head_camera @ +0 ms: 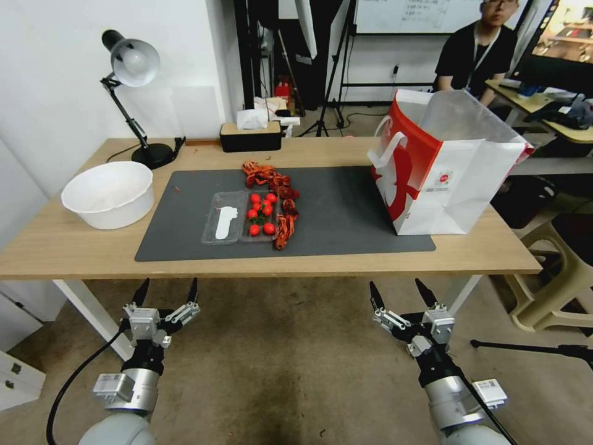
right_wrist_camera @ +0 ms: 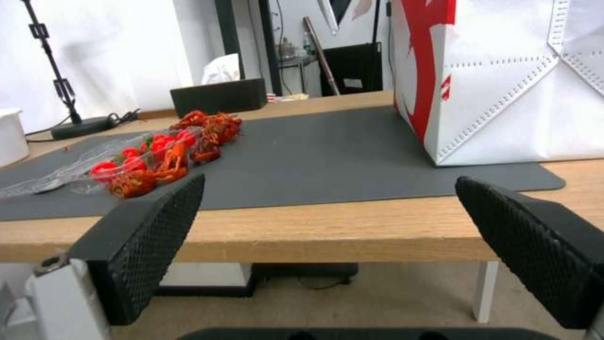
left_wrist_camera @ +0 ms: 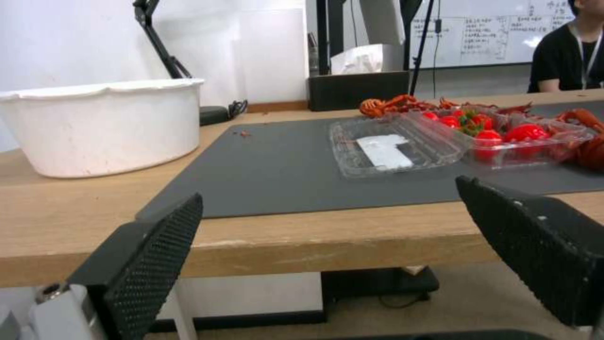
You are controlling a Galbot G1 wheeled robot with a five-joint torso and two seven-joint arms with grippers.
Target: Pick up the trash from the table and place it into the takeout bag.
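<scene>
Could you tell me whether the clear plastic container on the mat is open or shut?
Open. The clear plastic container lies unfolded flat on the grey mat, its lid half beside the half holding the cherry tomatoes.

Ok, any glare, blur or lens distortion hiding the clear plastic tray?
Head view: wide-angle bending curves the light-wood table edge; the clear plastic hinged tray of red cherry tomatoes reads fine. Left wrist view: tray slightly soft, mild sheen. Right wrist view: tray soft and edge-on.
</scene>
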